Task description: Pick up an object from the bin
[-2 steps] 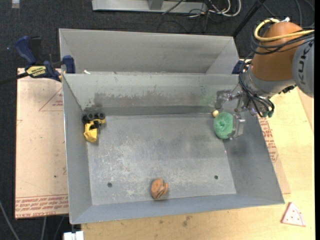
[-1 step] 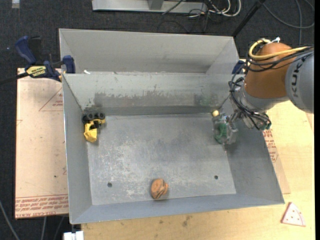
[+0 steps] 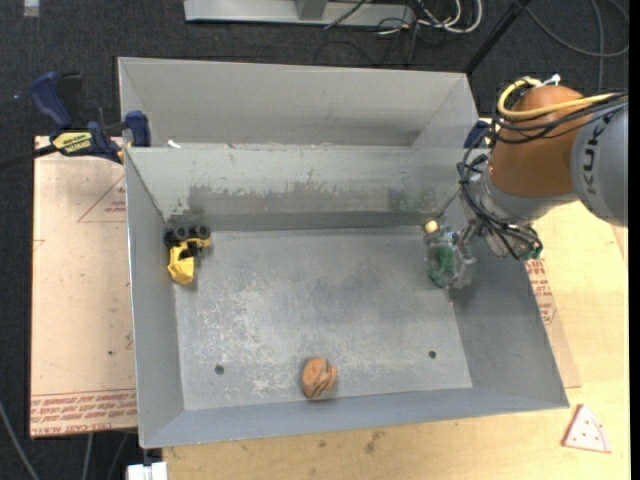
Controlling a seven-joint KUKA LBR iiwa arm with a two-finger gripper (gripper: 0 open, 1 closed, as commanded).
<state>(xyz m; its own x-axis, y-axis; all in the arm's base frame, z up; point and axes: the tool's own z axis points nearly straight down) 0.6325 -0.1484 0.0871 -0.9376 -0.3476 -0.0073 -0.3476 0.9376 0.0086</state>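
My gripper point(image 3: 457, 245) hangs low by the bin's right wall, toward the back. Right at its lower end is a small greenish thing point(image 3: 440, 266) with a pale knob on top, close to the bin floor; whether it is gripped is unclear. A yellow and black toy point(image 3: 185, 252) lies far off at the back left corner of the floor. A small brown, round, nut-like ball point(image 3: 317, 377) rests near the front wall, about the middle.
The arm with its orange cover and cables reaches in over the right rim. The bin's sloped walls rise on all sides, the right one directly beside the gripper. Bare floor stretches between the three things.
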